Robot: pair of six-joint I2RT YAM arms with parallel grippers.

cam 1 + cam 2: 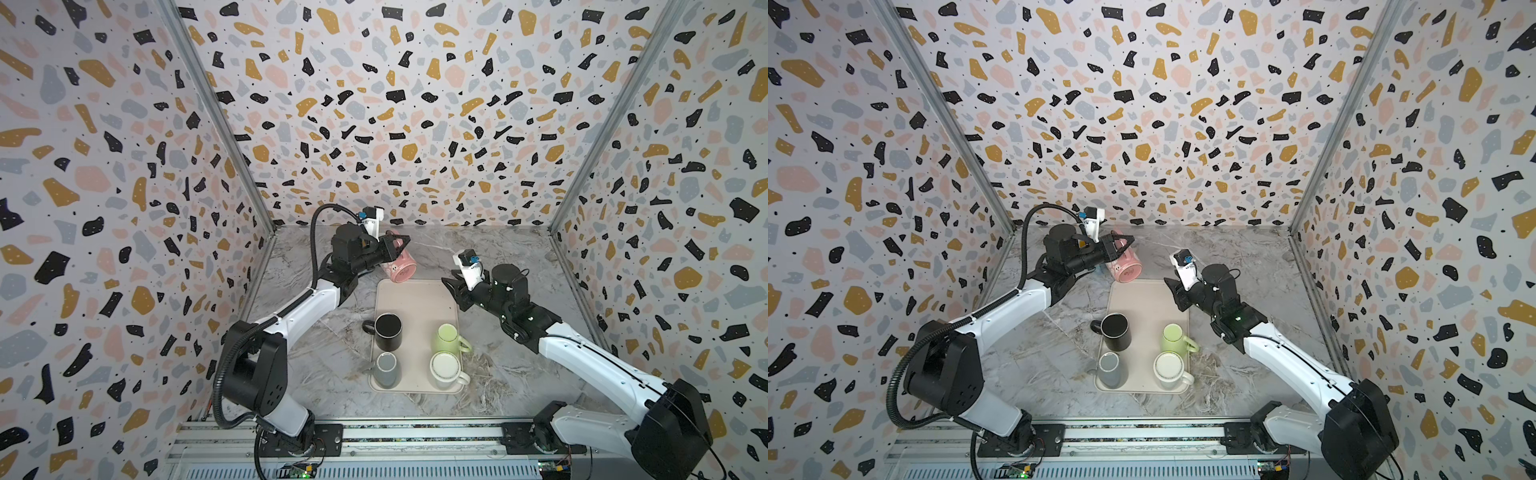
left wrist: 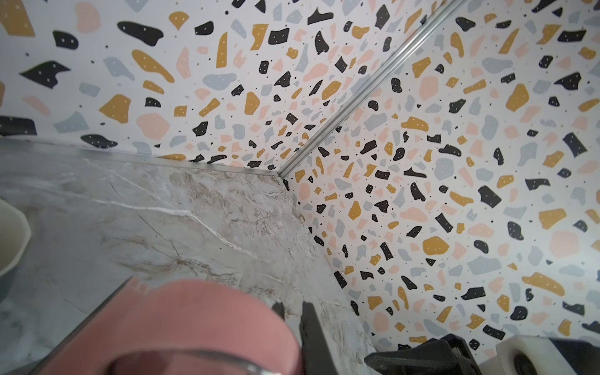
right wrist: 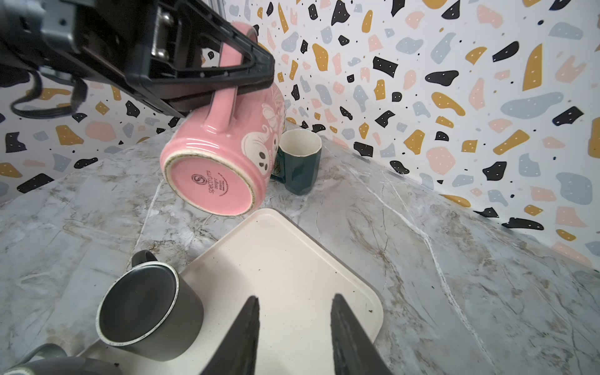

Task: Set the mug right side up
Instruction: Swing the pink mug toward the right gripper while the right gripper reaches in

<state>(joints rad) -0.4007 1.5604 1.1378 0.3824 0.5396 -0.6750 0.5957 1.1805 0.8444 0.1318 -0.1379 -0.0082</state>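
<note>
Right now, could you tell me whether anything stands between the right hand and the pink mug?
Nothing visible does: the path from the right hand to the pink mug runs over bare tray; the black mug stands aside.

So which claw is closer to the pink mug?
Left. The left claw grips the handle of the pink mug, holding it tilted. The right claw hangs open over the tray, not touching the mug.

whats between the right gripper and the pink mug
Only a bare stretch of the cream tray, seen in the right wrist view: nothing stands between the right gripper and the pink mug. The black mug sits aside.
</note>
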